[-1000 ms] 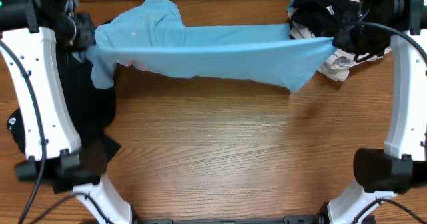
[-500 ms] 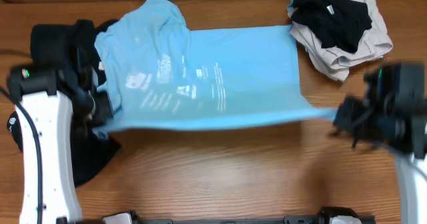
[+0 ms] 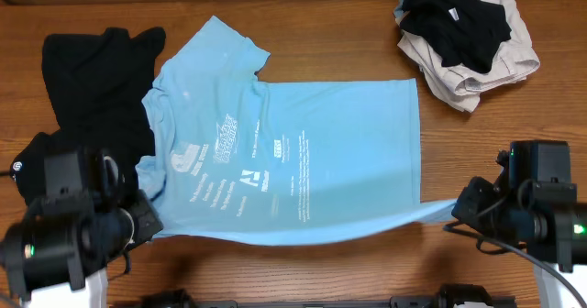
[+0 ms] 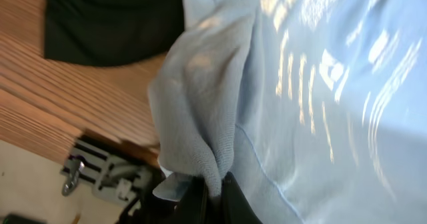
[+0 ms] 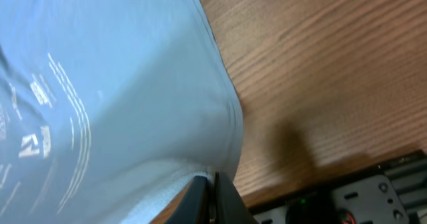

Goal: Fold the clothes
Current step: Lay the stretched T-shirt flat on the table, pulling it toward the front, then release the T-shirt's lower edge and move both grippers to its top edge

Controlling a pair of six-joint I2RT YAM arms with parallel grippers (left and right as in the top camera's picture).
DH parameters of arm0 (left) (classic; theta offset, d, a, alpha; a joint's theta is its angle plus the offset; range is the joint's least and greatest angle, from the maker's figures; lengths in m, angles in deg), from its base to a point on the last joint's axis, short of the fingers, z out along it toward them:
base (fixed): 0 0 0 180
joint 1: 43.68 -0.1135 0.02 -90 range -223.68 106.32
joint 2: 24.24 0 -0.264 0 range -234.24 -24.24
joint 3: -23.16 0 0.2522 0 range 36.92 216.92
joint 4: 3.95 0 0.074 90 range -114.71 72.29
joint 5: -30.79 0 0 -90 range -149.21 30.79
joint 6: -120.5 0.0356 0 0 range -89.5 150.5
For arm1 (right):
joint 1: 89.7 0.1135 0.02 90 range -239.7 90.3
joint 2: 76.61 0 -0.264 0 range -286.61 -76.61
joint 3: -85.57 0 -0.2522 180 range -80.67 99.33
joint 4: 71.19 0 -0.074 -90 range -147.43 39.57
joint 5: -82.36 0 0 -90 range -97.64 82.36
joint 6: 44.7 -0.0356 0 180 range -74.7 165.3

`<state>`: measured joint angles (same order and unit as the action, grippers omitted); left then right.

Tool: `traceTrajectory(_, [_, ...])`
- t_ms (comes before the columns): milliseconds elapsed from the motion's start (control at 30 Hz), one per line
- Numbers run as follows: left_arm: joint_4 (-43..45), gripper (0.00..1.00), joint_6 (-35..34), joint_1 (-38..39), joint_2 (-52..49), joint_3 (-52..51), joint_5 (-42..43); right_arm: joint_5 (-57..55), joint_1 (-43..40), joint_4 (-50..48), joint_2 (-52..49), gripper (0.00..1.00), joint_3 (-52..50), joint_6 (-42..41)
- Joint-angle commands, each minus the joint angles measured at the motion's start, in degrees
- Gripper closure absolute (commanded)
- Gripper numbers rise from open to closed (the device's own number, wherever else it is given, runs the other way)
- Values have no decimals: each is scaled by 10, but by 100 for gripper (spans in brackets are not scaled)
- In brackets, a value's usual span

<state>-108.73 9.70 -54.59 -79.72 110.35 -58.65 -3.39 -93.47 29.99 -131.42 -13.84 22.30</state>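
Wood bench (image 3: 348, 33); light-blue tee (image 3: 312, 161) spread at centre, white chest print too small to read. left fingers (image 4: 195, 203) pinched shut on its 7 o'clock corner, right fingers (image 5: 227, 199) on its 5 o'clock corner. Bare wood at 3 o'clock.

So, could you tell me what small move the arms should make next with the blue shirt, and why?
The shirt lies spread across the table, yet the left gripper and right gripper each pinch a near corner, holding that edge taut. So I would probably lower both and let go.
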Motion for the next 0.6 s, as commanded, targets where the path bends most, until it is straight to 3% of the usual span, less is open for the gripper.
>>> traceTrajectory(0, [27, 96, -37, -3, 7, -8, -69, -4, -5, -26, -31, 96, -1, -6])
traceTrajectory(267, [139, 96, -36, -3, -47, -80, -71, -5, -4, -77, -124, 96, -2, 7])
traceTrajectory(567, [197, 96, -34, -3, -203, -97, -67, 24, 24, -121, -171, 96, -84, 7])
